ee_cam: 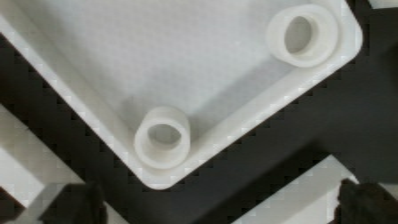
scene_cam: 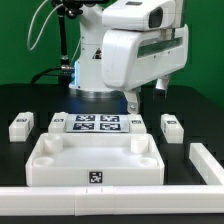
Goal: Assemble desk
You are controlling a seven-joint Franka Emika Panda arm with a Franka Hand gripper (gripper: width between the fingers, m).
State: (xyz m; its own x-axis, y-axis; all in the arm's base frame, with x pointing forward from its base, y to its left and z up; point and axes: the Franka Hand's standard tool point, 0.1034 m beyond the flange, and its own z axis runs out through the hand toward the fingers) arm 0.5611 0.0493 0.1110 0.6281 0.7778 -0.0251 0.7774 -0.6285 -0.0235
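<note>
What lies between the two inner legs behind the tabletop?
In the exterior view, the marker board lies flat between the inner leg on that view's left and the inner leg on its right.

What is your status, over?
Gripper open, empty. Large white plastic rectangular tabletop flat beneath it, sockets empty. Small white block legs loose alongside. Nothing blocking.
</note>
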